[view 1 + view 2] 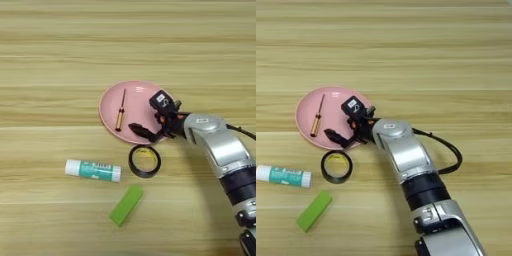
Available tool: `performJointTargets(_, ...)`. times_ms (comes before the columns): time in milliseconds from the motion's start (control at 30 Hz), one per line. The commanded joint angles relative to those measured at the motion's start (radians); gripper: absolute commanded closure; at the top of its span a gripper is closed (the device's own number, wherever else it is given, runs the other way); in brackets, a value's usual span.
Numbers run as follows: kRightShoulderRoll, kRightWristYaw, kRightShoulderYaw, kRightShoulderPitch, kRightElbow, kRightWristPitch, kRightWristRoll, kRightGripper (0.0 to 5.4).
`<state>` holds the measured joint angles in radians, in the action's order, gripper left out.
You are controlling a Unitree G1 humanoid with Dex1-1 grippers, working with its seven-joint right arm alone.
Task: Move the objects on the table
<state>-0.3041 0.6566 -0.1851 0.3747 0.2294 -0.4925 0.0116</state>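
Wooden counter [50, 40], plank grain left to right. Left eye: pink plate [111, 117] holding screwdriver [120, 111], long axis near-far, left of right gripper [151, 120], jaws wide and empty. Right eye: tape ring [336, 166] just nearer; tube [283, 176] and green block [314, 210] near-left.

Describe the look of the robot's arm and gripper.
The right arm has a rounded silver forearm shell, then a black band, then more silver casing toward the elbow. A thin black cable loops out beside it. The gripper is black, with a small white-marked block and orange bits at the wrist.
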Motion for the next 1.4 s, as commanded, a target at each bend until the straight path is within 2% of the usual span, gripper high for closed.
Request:
performJointTargets(33,-0.048,-0.011,0.013,0.018,-0.026,-0.005,0.012,0.06)
performJointTargets(733,-0.141,0.074,-0.019,-0.074,-0.104,-0.008,0.016,0.06)
performJointTargets(1400,-0.181,0.107,-0.021,-0.126,-0.110,-0.036,0.005,0.06)
